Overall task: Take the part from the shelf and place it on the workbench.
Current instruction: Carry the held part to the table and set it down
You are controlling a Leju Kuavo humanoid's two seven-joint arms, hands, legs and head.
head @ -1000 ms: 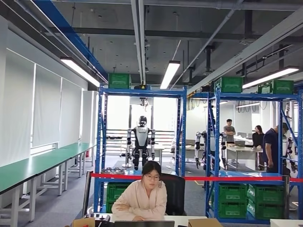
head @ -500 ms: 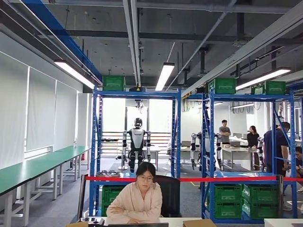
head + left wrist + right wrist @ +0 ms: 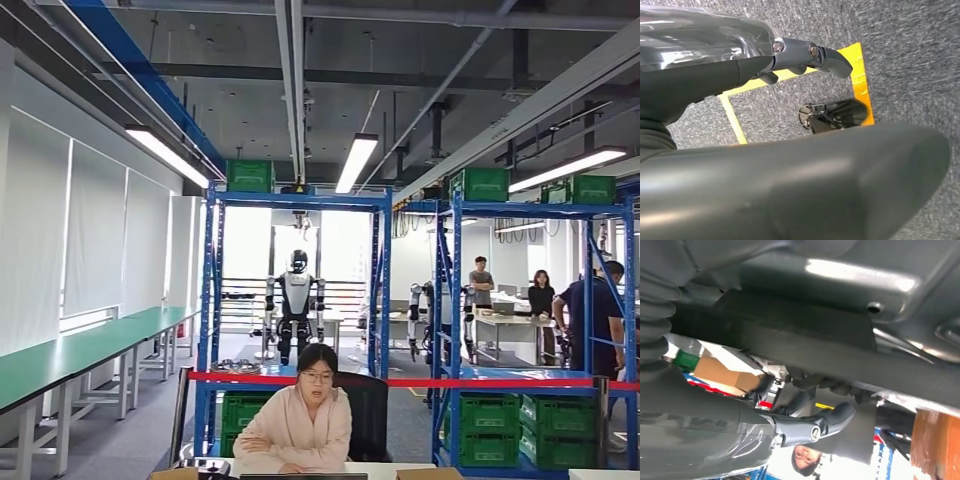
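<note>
A blue shelf [image 3: 294, 200] stands a few metres ahead in the head view. Small metallic parts [image 3: 235, 366] lie on its lower-left level, too far off to make out. My left hand [image 3: 753, 70] hangs over grey carpet with its fingers [image 3: 826, 54] stretched out and the thumb [image 3: 851, 180] apart, holding nothing. My right hand [image 3: 791, 429] has its fingers [image 3: 828, 422] extended too, with nothing in them.
A person [image 3: 298, 425] sits at a white desk [image 3: 377, 467] between me and the shelf, with red tape [image 3: 423, 381] strung behind. A second blue shelf [image 3: 540, 210] with green crates [image 3: 490, 415] stands at the right. Green workbenches [image 3: 83, 345] line the left wall. Yellow floor tape [image 3: 859, 75] lies below my left hand.
The whole head view swayed left and down, then back right, so the camera moved. People in the right background have visibly moved.
</note>
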